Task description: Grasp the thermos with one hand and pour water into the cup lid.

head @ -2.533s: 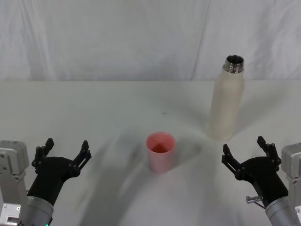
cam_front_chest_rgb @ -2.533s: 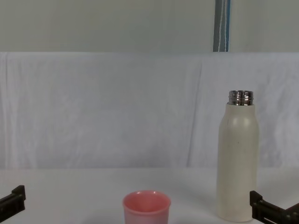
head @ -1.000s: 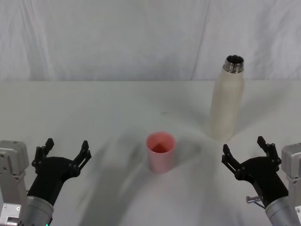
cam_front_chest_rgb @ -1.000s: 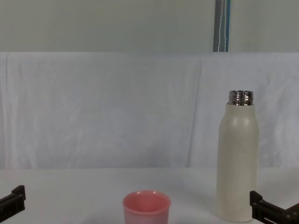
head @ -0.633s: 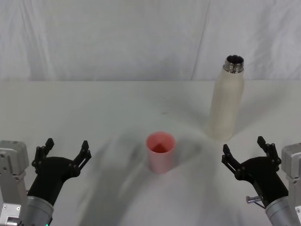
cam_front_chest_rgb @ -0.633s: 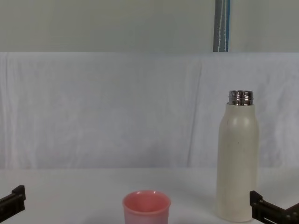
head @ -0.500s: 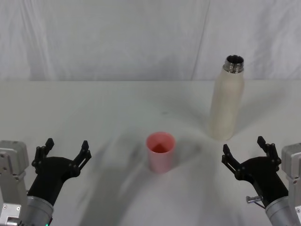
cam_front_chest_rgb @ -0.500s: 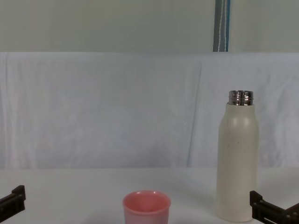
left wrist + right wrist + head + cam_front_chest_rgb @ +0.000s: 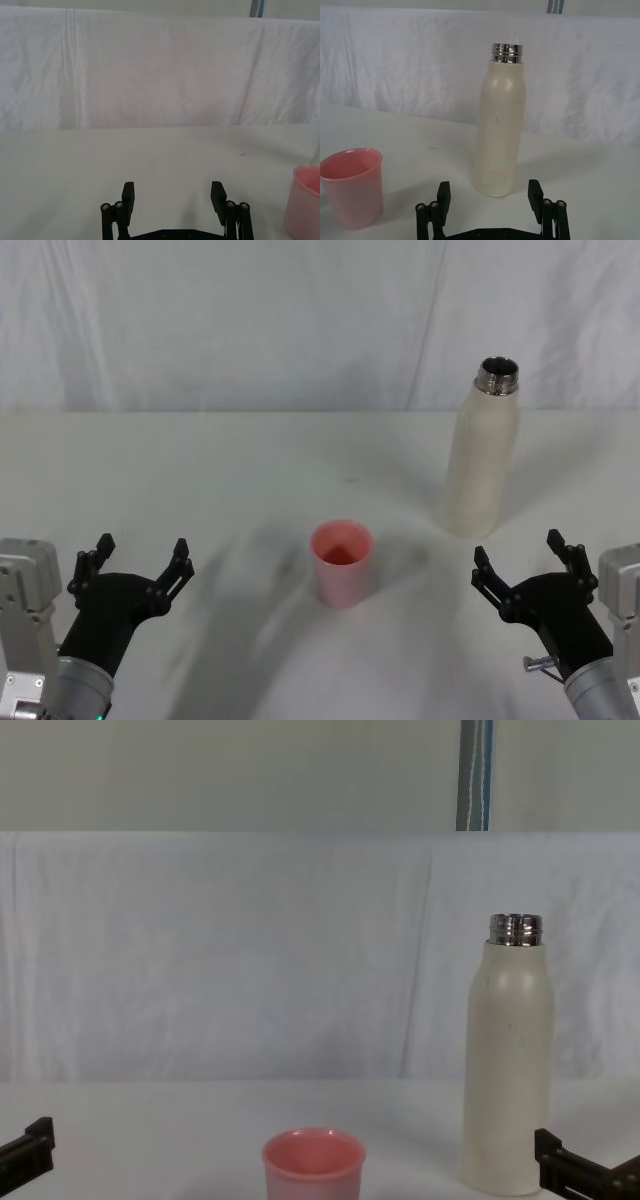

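Task not started — thermos (image 9: 482, 460) stood upright, ungrasped; cup (image 9: 342, 562) unfilled. I held right gripper (image 9: 524, 565) and left gripper (image 9: 136, 559) wide, empty. Grasp, pour remained.

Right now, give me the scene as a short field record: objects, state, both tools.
thermos: upright, uncapped, far right of table, ungrasped
cup lid: upright, mouth up, table centre, apart from thermos
left tool: open, near left edge, holding nothing
right tool: open, just short of the thermos, holding nothing
table: white cloth
pour: not started
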You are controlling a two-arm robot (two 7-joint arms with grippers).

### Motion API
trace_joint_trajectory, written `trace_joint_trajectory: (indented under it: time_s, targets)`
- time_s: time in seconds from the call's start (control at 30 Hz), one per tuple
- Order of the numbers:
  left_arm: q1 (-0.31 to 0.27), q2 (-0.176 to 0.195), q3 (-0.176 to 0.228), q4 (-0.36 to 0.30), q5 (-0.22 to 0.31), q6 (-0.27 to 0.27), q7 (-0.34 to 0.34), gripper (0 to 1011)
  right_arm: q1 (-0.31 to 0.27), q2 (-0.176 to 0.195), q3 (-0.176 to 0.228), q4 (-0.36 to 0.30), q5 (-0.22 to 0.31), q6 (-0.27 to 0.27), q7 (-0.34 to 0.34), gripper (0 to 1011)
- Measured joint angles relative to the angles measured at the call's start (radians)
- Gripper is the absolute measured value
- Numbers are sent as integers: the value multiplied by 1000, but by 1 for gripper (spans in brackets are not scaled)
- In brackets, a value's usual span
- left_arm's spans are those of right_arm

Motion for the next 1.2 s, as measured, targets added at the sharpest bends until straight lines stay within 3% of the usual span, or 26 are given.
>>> trace_joint_trajectory:
  time_s: [0.4, 0.57, 0.93, 1.2]
  targets:
    - [0, 0, 0, 0, 0, 0, 0, 1001, 0, 0, 1, 0, 0, 0, 1, 1001]
    - [0, 0, 0, 0, 0, 0, 0, 1001, -2, -3, 17, 0, 16, 2, 43, 1001]
    - [0, 0, 0, 0, 0, 0, 0, 1001, 7, -18, 76, 2, 104, 24, 138, 1001]
    - [0, 0, 0, 0, 0, 0, 0, 1001, 47, -13, 114, 9, 177, 81, 202, 1001]
